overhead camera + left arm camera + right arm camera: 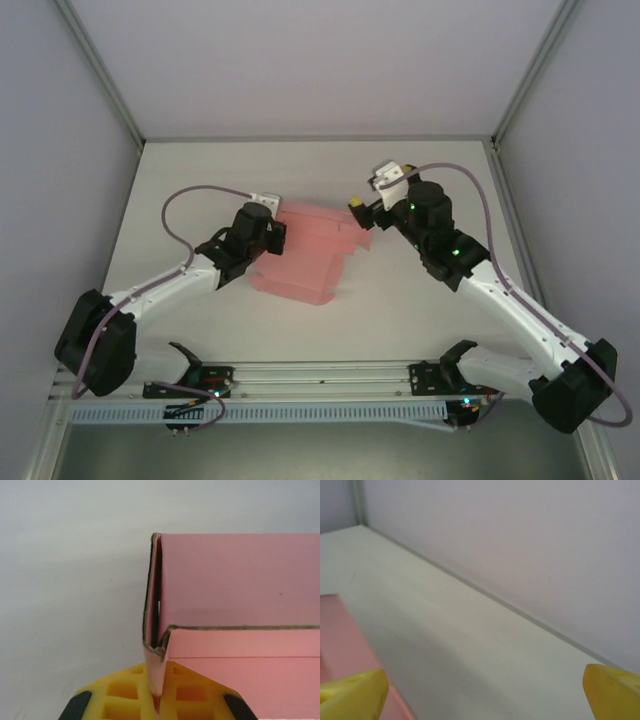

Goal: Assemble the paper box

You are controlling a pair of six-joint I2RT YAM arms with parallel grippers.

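Observation:
The pink paper box (305, 255) lies partly folded in the middle of the table, its far wall raised. My left gripper (275, 232) sits at the box's left side, shut on a folded pink side flap (156, 675) that runs up between its yellow fingers (120, 692). In the left wrist view the box's wall (235, 580) stands upright with a doubled corner. My right gripper (358, 208) hovers at the box's far right corner, open, with its yellow fingertips (355, 695) wide apart and only bare table between them. A pink edge of the box (340, 640) shows at lower left of the right wrist view.
The white table (200, 170) is enclosed by grey walls on three sides, with a metal rail (320, 375) along the near edge. Grey cables loop from both arms. Free room lies behind and to both sides of the box.

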